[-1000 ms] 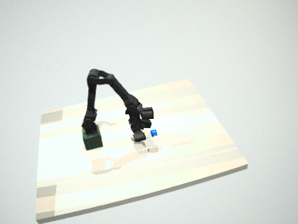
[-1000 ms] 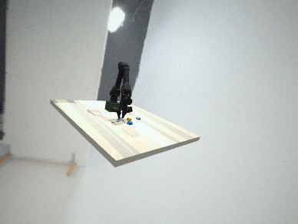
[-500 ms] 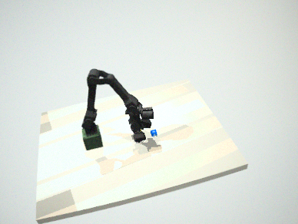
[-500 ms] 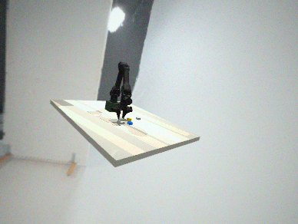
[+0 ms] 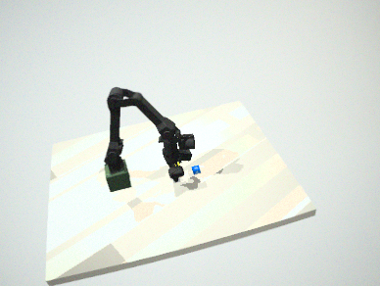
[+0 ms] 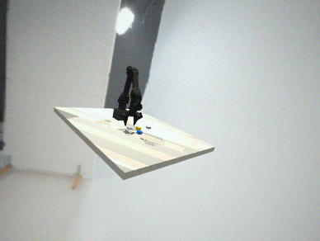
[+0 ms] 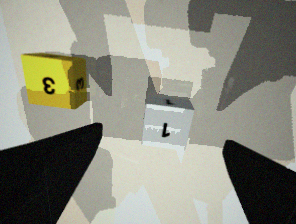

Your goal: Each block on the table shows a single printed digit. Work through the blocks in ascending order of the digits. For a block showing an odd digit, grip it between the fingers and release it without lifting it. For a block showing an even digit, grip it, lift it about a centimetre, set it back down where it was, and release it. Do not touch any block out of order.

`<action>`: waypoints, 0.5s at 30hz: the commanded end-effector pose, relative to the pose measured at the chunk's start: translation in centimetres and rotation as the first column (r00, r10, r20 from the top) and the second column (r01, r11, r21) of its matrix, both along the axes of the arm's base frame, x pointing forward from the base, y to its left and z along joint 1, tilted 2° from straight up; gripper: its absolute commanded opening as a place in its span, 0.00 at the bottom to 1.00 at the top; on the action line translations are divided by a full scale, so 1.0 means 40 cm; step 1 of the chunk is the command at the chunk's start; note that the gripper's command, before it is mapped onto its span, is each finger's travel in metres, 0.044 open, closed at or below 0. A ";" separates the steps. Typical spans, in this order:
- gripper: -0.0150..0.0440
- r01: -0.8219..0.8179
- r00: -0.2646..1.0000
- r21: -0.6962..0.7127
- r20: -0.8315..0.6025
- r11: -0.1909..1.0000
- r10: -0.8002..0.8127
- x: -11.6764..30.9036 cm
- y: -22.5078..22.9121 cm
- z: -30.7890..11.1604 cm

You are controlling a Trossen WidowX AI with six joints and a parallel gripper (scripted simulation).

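A white block (image 7: 167, 125) (image 6: 129, 129) shows a 1 and sits on the table between and just ahead of the fingertips in the wrist view. My gripper (image 5: 177, 177) (image 6: 129, 125) (image 7: 162, 137) is open, low above that block, with one finger on each side and touching nothing. A yellow block (image 7: 47, 80) (image 6: 138, 128) shows a 3 and lies left of the fingers in the wrist view. A blue block (image 5: 196, 169) (image 6: 139, 132) stands close by; its digit is not readable. A small white block (image 6: 148, 127) lies farther off, its digit not readable.
The arm's green base block (image 5: 118, 178) (image 6: 120, 114) stands on the patterned table (image 5: 220, 220) (image 6: 165, 153). The yellow block is just outside the left finger in the wrist view. Shadows of the arm fall around the blocks.
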State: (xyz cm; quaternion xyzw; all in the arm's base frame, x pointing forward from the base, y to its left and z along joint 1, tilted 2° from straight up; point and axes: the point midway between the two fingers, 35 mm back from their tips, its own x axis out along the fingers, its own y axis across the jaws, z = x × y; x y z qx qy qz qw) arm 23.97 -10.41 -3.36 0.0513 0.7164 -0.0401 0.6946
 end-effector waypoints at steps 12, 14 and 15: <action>0.58 -0.001 1.000 -0.012 0.023 1.000 0.002 0.017 -0.009 0.249; 0.49 -0.001 1.000 -0.012 0.023 1.000 0.002 0.017 -0.009 0.249; 0.46 -0.001 1.000 -0.012 0.023 1.000 0.002 0.017 -0.009 0.249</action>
